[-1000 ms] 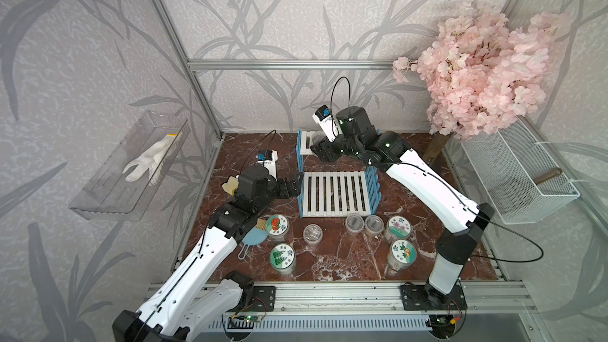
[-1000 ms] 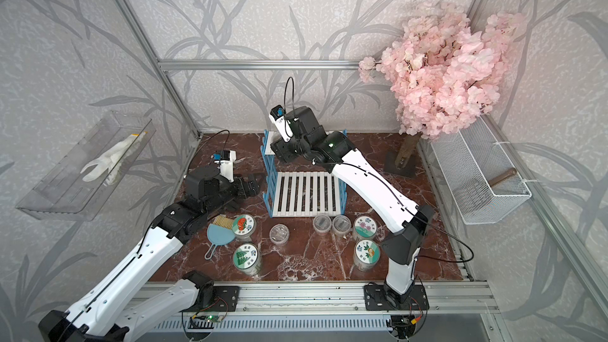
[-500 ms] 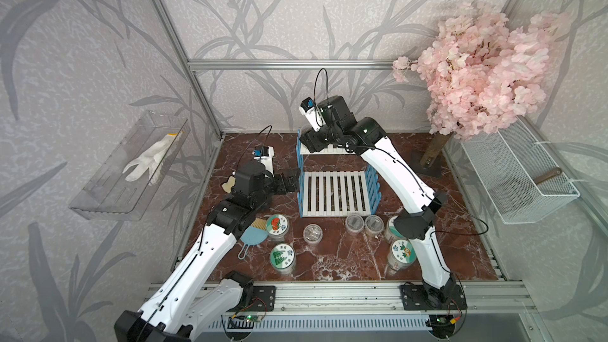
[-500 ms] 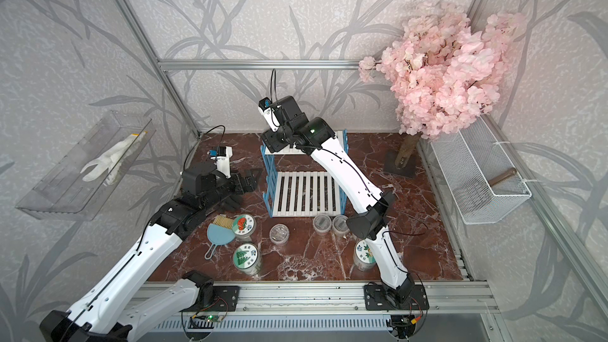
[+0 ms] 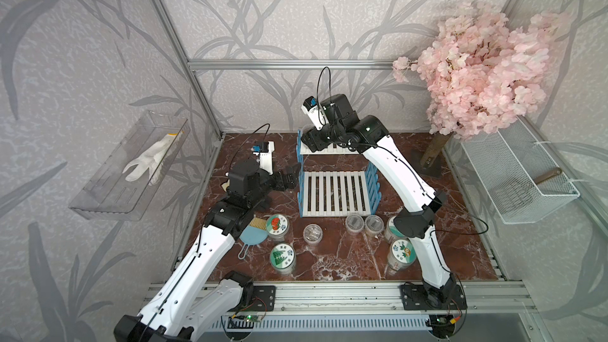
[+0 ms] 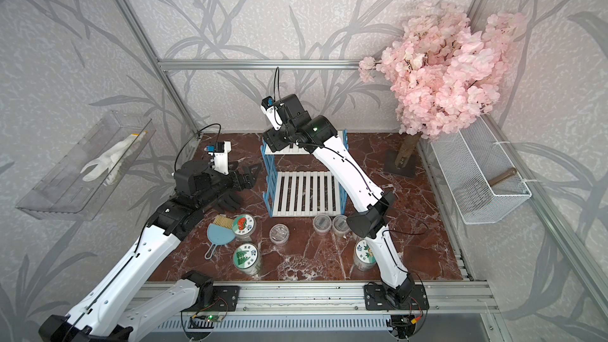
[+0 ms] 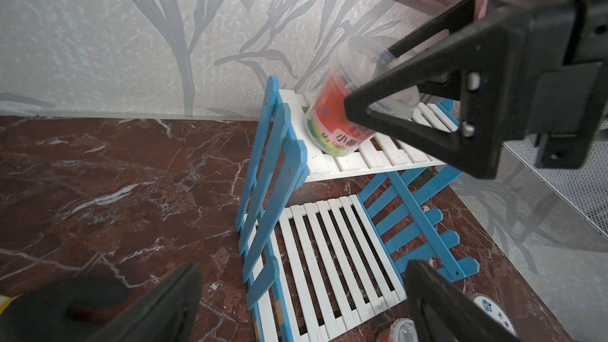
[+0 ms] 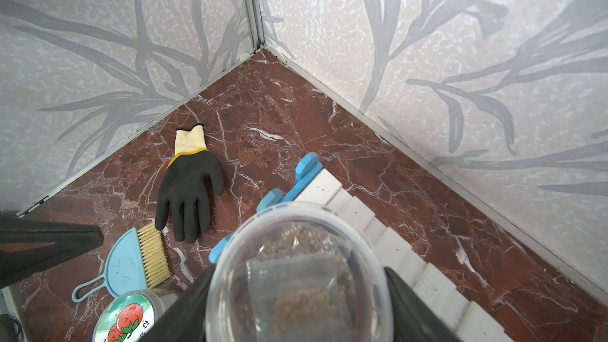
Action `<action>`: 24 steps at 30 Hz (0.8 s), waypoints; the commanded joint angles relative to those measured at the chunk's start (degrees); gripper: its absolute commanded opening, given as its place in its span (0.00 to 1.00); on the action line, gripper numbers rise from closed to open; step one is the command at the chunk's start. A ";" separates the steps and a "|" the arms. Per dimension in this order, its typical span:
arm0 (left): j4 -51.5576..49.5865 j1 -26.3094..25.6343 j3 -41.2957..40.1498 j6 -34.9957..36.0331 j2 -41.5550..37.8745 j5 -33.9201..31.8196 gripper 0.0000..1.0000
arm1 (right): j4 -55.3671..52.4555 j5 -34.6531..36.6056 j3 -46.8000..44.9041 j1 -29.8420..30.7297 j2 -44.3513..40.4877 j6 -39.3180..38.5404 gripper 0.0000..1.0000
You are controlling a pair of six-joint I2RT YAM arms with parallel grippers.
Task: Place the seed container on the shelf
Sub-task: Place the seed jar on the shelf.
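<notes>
The shelf (image 5: 334, 192) (image 6: 304, 192) (image 7: 329, 251), with white slats and blue picket sides, stands at the back middle of the floor. My right gripper (image 5: 311, 141) (image 6: 273, 141) (image 7: 368, 77) (image 8: 299, 307) is shut on the seed container (image 7: 342, 116) (image 8: 299, 278), a clear tub with a red and green label. The tub is tilted, its lower end on the left end of the upper tier (image 7: 371, 156). Both top views hide it under the gripper. My left gripper (image 5: 289, 177) (image 6: 250, 176) (image 7: 301, 291) is open and empty, just left of the shelf.
Several more tubs stand in front of the shelf (image 5: 278, 225) (image 5: 312, 233) (image 5: 403, 251). A blue brush (image 5: 251, 240) and a black glove (image 8: 187, 185) lie to the left. A clear wall tray (image 5: 131, 169), a wire basket (image 5: 516, 176) and a pink blossom tree (image 5: 477, 70) line the sides.
My right gripper has shifted slightly left over the upper tier with the container, and its elbow has swung inward to the left. The left arm has barely moved.
</notes>
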 commanded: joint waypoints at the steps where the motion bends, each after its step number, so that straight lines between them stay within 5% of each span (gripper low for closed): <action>1: 3.80 0.39 0.25 2.61 -0.36 0.65 1.00 | -0.27 -1.22 1.56 -0.39 0.79 0.65 0.73; 13: 4.33 0.40 -0.32 4.22 -0.66 -1.81 1.00 | 0.42 -2.64 1.64 -0.66 0.94 1.22 0.73; 18: 0.60 0.72 2.95 13.41 2.97 -0.93 1.00 | 0.15 -2.82 1.73 -0.93 1.16 1.52 0.73; 24: 12.25 4.72 -1.22 21.28 2.87 9.14 1.00 | -0.70 -2.79 1.73 -1.19 1.32 2.09 0.74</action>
